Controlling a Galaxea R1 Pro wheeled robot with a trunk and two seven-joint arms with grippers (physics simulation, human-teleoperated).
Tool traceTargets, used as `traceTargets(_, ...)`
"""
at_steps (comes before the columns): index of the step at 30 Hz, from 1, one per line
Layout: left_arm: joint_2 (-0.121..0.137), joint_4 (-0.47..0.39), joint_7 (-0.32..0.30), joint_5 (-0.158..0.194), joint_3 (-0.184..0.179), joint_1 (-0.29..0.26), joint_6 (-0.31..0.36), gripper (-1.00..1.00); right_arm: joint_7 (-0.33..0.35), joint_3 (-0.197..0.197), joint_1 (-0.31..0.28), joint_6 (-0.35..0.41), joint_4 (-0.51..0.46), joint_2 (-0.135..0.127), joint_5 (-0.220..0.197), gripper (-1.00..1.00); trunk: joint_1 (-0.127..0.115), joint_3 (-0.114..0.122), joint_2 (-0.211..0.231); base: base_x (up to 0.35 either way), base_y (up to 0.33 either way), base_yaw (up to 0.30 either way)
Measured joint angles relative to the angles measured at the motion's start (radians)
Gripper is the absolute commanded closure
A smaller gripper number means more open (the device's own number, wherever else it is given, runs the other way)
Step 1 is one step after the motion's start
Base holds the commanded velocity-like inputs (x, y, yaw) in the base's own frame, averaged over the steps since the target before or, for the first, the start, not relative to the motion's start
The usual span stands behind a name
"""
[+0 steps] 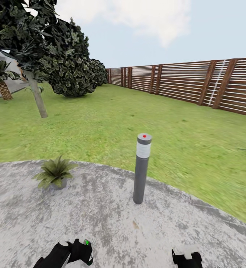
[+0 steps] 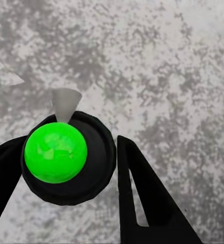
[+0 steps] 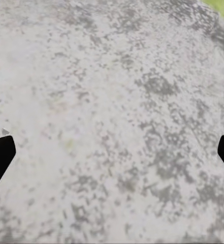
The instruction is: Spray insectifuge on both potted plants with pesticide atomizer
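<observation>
My left gripper sits low at the near edge of the paved patio, shut on the pesticide atomizer. In the left wrist view I look at the atomizer end-on: a round black body with a bright green cap and a pale cone nozzle, black fingers on either side. One potted plant, a small rosette of pointed green leaves, stands on the patio ahead and to the left. The second potted plant is out of view. My right gripper is open over bare paving, its fingertips wide apart.
A grey bollard light with a red dot on top stands on the patio ahead, slightly right. Beyond lie the lawn, a slim tree trunk, dark bushes and a brown slat fence.
</observation>
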Motion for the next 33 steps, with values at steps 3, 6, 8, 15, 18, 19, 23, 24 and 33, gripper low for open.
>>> traceTargets(3,0.0,0.0,0.0,0.0,0.0,0.0,0.0,1.0,0.0,0.0,-0.001,0.0,0.0,0.0,0.0,-1.0,0.0,0.0,0.0,0.166,-0.276,-0.268)
traceTargets(6,0.0,0.0,0.0,0.0,0.0,0.0,0.0,1.0,0.0,0.0,0.0,0.0,0.0,0.0,0.0,-1.0,0.0,0.0,0.0,0.168,-0.276,-0.265)
traceTargets(8,0.0,0.0,0.0,0.0,0.0,0.0,0.0,1.0,0.0,0.0,-0.001,0.0,0.0,0.0,0.0,-1.0,0.0,0.0,0.0,0.17,-0.276,-0.251)
traceTargets(15,0.002,0.009,0.0,0.0,0.013,0.001,0.0,1.0,0.0,0.0,0.0,0.0,0.0,0.0,0.0,-1.0,0.0,0.0,0.0,0.17,-0.276,-0.209)
traceTargets(18,0.002,0.009,0.001,0.0,0.014,0.001,0.0,1.0,0.0,0.0,0.0,0.0,0.0,0.001,0.0,-1.0,0.0,0.0,0.0,0.17,-0.276,-0.142)
traceTargets(19,0.002,0.009,0.001,0.0,0.014,0.0,0.0,1.0,0.0,0.0,-0.001,0.0,0.0,0.001,0.0,-1.0,0.0,0.0,0.0,0.17,-0.276,-0.068)
traceTargets(23,0.002,0.009,0.001,0.0,0.015,0.001,0.0,1.0,0.0,0.0,-0.001,0.0,0.0,0.001,0.0,-1.0,0.0,0.0,0.0,0.17,-0.276,-0.013)
traceTargets(24,0.002,0.009,0.001,0.0,0.015,0.001,0.0,1.0,0.0,0.0,-0.001,0.0,0.0,0.002,0.0,-1.0,0.0,0.0,0.0,0.17,-0.276,-0.001)
traceTargets(33,0.005,0.009,0.001,0.0,0.016,0.001,0.0,1.0,0.0,0.0,0.0,0.0,0.0,0.002,0.0,-1.0,0.0,0.0,0.0,0.16,-0.278,0.0)
